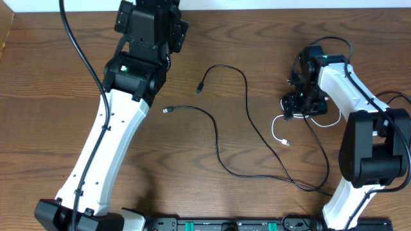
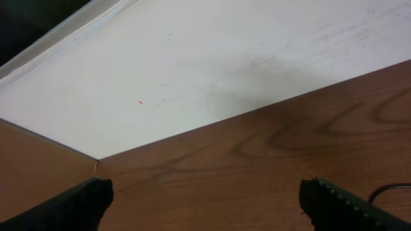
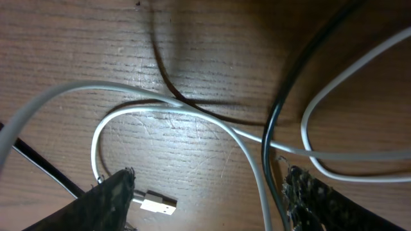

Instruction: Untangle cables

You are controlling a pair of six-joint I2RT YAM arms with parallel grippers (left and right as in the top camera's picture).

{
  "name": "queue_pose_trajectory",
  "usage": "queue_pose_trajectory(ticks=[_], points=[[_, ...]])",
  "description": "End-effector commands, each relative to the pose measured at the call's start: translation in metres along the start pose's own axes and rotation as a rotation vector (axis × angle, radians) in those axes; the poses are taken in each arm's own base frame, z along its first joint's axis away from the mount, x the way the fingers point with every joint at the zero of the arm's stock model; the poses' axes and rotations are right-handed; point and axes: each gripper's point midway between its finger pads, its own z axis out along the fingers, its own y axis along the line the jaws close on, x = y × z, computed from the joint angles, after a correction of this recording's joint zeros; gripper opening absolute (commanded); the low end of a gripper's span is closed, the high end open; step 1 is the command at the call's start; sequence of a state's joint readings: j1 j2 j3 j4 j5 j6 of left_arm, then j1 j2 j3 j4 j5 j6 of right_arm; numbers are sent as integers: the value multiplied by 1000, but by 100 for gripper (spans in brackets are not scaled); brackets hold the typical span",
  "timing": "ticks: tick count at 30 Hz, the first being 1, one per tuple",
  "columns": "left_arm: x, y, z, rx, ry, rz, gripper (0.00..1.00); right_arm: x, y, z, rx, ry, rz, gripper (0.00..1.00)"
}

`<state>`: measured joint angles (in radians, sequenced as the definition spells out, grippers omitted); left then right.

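Note:
Two thin black cables lie loose across the table's middle: one (image 1: 246, 96) loops from a plug (image 1: 200, 88), the other (image 1: 215, 131) starts at a plug (image 1: 167, 110). They cross near the front right. A white cable (image 1: 276, 130) curls beneath my right gripper (image 1: 297, 106). In the right wrist view my right gripper (image 3: 209, 186) is low over the wood, jaws apart. The white cable (image 3: 192, 115) and a black cable (image 3: 282, 109) run between the jaws, close to the right finger. The white plug (image 3: 157, 205) lies by the left finger. My left gripper (image 2: 205, 205) is open and holds nothing.
The left arm (image 1: 115, 128) stretches along the left side, its gripper (image 1: 157, 9) at the table's far edge, facing a white wall (image 2: 192, 77). The right arm's base (image 1: 289, 224) stands at the front right. A black rail (image 1: 225, 224) runs along the front edge.

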<state>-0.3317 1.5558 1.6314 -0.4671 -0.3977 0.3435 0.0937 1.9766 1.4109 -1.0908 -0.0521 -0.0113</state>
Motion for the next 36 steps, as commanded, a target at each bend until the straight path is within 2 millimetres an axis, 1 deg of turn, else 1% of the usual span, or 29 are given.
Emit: queue_pose_trajectory(ticks=[1,4,8,18,21,22,24,27,31,33,36], points=[[-4,5,-3,-12,-11,-13,98,-1,0,0,-2,-7,4,72],[-4,5,-3,-12,-11,-13,98,0,-1,0,4,-5,4,72],[-4,5,-3,-12,-11,-13,98,1,-3,0,17,-1,4,75],[-4,5,-3,-12,-11,-13,98,1,-3,0,17,-1,4,76],[-4,5,-3,-12,-11,-13,98,0,-3,0,17,-2,4,79],[-4,5,-3,-11,-11,-13,98,0,-3,0,17,-2,4,82],[-3,5,-3,-11,-9,-12,98,-1,-4,0,20,-7,5,90],[-3,5,-3,-11,-8,-11,98,-7,-4,-3,20,-30,6,90],[-3,5,-3,-11,-8,-11,98,-23,-3,-16,20,-84,2,91],[-3,5,-3,-11,-8,-11,98,-32,-2,-26,20,-117,-5,92],[-3,4,-3,-10,-5,-10,98,-48,1,-46,18,-175,-25,93]])
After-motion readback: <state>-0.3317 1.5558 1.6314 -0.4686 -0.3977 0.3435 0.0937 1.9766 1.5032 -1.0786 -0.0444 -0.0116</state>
